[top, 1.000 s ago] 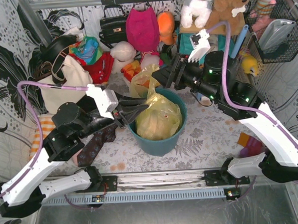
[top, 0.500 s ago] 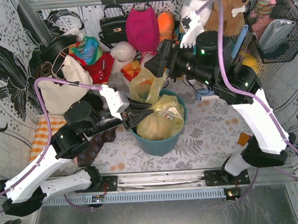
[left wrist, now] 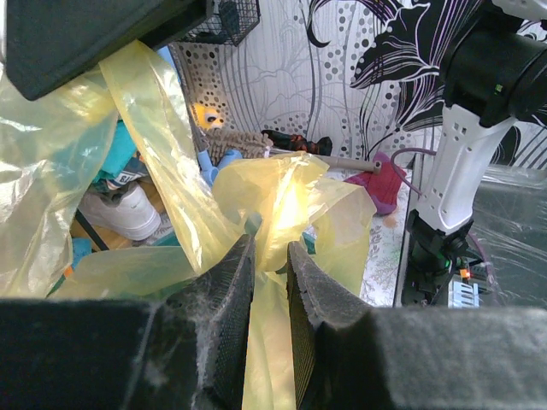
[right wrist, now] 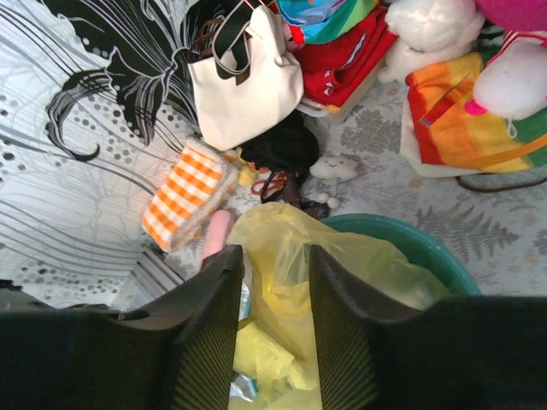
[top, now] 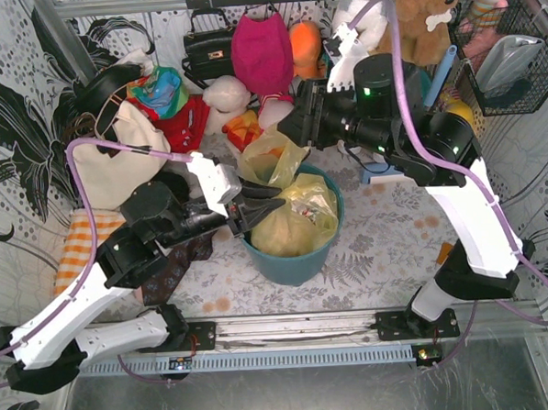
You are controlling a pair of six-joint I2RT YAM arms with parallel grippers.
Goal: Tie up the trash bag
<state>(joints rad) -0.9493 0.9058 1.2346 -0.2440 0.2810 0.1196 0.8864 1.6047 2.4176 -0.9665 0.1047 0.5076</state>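
Observation:
The yellow trash bag [top: 298, 217] sits in the teal bin [top: 291, 264] at the table's middle. One flap of it rises at the back left toward my right gripper [top: 289, 135]. In the right wrist view that gripper [right wrist: 275, 252] has the yellow film [right wrist: 282, 231] filling the gap between its fingers, above the bin rim [right wrist: 410, 243]. My left gripper [top: 256, 210] reaches in from the left over the rim. In the left wrist view it [left wrist: 269, 248] stands nearly closed, with a bunched strand of the bag [left wrist: 282, 192] pinched between its pads.
A cream tote bag [top: 116, 163] and an orange checked cloth [top: 78, 243] lie at the left. Plush toys [top: 261, 49] and a black handbag [top: 212, 45] crowd the back wall. A wire basket [top: 510, 55] hangs at the right. A dark tie [top: 181, 265] lies beside the bin.
My right arm rose and swung toward the back, its gripper closing on the bag's raised flap. The left gripper shifted slightly forward and kept its hold.

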